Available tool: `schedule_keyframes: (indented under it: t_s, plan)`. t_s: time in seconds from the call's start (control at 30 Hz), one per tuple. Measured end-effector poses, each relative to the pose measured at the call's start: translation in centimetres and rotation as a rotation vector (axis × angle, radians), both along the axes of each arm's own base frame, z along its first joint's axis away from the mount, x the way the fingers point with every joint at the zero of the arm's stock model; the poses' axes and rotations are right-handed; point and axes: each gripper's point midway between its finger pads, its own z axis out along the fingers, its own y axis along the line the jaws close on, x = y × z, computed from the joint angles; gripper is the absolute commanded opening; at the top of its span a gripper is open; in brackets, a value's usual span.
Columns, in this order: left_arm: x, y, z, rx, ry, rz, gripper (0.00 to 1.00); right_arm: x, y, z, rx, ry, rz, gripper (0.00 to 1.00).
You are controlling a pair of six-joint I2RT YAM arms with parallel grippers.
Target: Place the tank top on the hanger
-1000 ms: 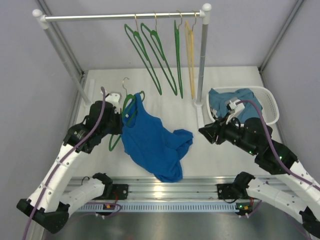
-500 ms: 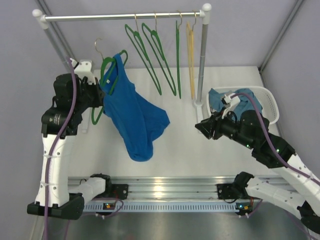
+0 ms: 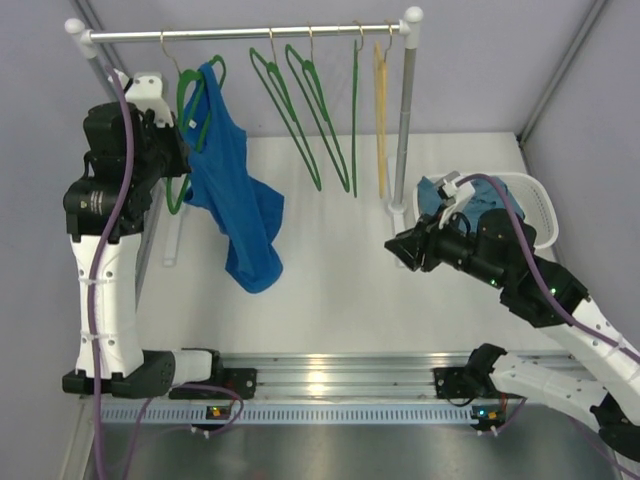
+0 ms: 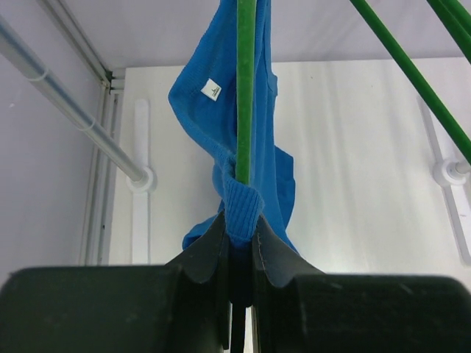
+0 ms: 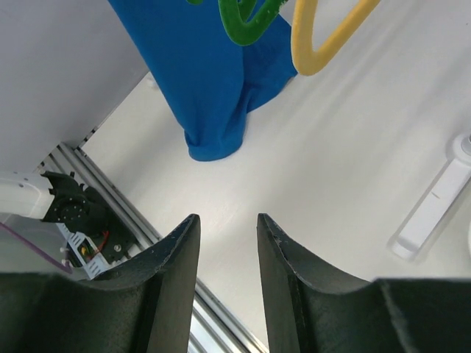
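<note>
While a white basket (image 3: 540, 205) at right holds a crumpled teal garment (image 3: 430, 198), the blue tank top (image 3: 225, 170) hangs by the rail (image 3: 240, 34) on a green hanger (image 4: 245, 88) clamped, strap and all, in the left gripper (image 4: 240, 224); the right gripper (image 5: 228, 220) hovers with its jaws apart, empty.

1. The hanger (image 3: 188, 95) rises from between the left gripper's (image 3: 186, 150) jaws, its hook up at the rail (image 3: 240, 33).
2. The tank top (image 3: 235, 195) drapes on it, below and right of that gripper.
3. 4 spare hangers (image 3: 300, 110) hang further right.
4. The basket (image 3: 540, 215) sits on the table (image 3: 330, 270), behind the right gripper (image 3: 400, 250).
</note>
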Motion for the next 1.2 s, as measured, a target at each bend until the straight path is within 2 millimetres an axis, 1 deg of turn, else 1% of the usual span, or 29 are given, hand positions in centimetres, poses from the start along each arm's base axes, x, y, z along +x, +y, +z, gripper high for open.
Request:
schedule_keyframes:
  t_s: [0.13, 0.3, 0.37, 0.5, 0.67, 0.8, 1.07, 1.2]
  plan:
    - [0.8, 1.1, 0.8, 0.015, -0.01, 0.04, 0.0, 0.2, 0.5, 0.2, -0.002, 0.004, 0.01, 0.36]
    - [1.7, 2.6, 0.2, 0.037, 0.014, 0.081, 0.0, 0.6, 1.0, 0.4, -0.009, 0.013, 0.018, 0.36]
    - [2.2, 3.6, 0.1, 0.046, 0.025, 0.106, 0.0, 0.8, 1.3, 0.3, -0.013, 0.018, 0.02, 0.36]
    - [3.4, 5.3, 0.5, 0.066, 0.023, 0.156, 0.0, 1.0, 1.7, 0.1, -0.026, 0.033, 0.027, 0.36]
    - [4.6, 6.0, 1.2, 0.09, 0.009, 0.181, 0.0, 1.1, 1.9, -0.1, -0.037, 0.045, 0.03, 0.35]
    - [5.0, 6.5, 0.7, 0.106, 0.024, 0.199, 0.0, 1.2, 2.1, -0.5, -0.046, 0.056, 0.032, 0.35]
    - [5.8, 8.4, -0.6, 0.118, 0.065, 0.259, 0.0, 1.4, 2.2, -0.8, -0.052, 0.065, 0.032, 0.35]
    - [5.9, 8.6, -1.5, 0.118, 0.089, 0.264, 0.0, 1.4, 2.2, -0.8, -0.051, 0.065, 0.033, 0.34]
